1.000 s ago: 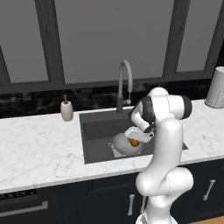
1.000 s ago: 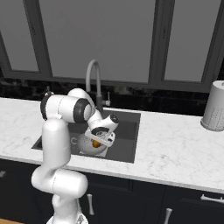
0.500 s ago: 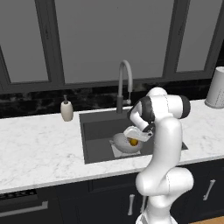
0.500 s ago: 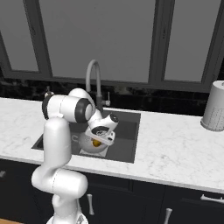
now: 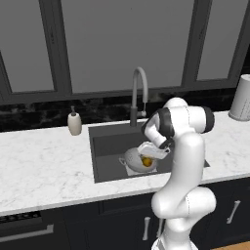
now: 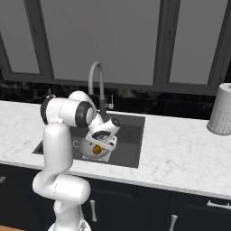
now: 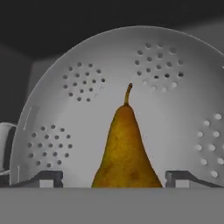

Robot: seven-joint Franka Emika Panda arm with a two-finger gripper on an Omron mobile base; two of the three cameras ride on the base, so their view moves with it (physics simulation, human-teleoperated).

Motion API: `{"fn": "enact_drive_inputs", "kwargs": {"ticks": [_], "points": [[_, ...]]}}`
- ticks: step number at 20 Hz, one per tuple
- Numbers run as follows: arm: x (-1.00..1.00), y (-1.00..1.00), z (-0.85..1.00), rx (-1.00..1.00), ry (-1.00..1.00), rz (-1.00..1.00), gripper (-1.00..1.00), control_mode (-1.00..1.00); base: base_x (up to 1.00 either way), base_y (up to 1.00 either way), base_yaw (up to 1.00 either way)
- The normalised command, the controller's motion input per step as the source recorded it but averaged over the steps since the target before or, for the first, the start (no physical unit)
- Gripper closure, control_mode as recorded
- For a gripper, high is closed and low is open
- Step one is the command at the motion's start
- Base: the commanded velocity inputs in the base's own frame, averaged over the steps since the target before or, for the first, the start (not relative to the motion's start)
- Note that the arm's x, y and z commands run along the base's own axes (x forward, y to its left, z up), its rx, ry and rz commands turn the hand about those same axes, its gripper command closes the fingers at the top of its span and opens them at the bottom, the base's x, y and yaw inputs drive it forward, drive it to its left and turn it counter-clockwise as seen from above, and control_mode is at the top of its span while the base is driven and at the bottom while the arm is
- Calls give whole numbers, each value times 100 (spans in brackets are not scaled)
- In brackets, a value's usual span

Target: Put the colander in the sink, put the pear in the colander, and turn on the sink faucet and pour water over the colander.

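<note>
The silver colander [image 7: 175,109] sits in the dark sink [image 5: 107,146], near its front. The orange-brown pear [image 7: 124,148] rests inside the bowl, stem pointing up in the hand view. My gripper [image 7: 113,178] is lowered into the colander [image 5: 133,157] and open. One of its fingertips [image 7: 50,177] stands on each side of the pear with a gap between, so nothing is gripped. From the base views the pear [image 6: 96,149] shows just under the hand [image 6: 100,145]. The grey gooseneck faucet [image 5: 139,83] rises behind the basin, and no water shows.
A white soap bottle [image 5: 74,123] stands on the marble counter left of the sink. A grey canister [image 6: 221,115] is at the far right by the window. The basin wall [image 6: 131,135] lies close to my hand.
The arm has hardly moved and stays low over the colander. The fingers now stand wide of the pear, which lies loose in the bowl.
</note>
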Motion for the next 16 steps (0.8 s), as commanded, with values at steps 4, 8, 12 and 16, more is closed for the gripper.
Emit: {"fn": "enact_drive_inputs", "kwargs": {"ticks": [4, 8, 12, 16], "points": [[-12, -1, 12, -3, 0, 0, -100, -100, 0, 0, 0], [-9, -3, 29, -4, 0, 0, -100, -100, 0, 0, 0], [-17, -30, 63, 0, -3, 0, -100, -100, 0, 0, 0], [-48, -47, 71, 0, -33, 9, -100, -100, 0, 0, 0]]}}
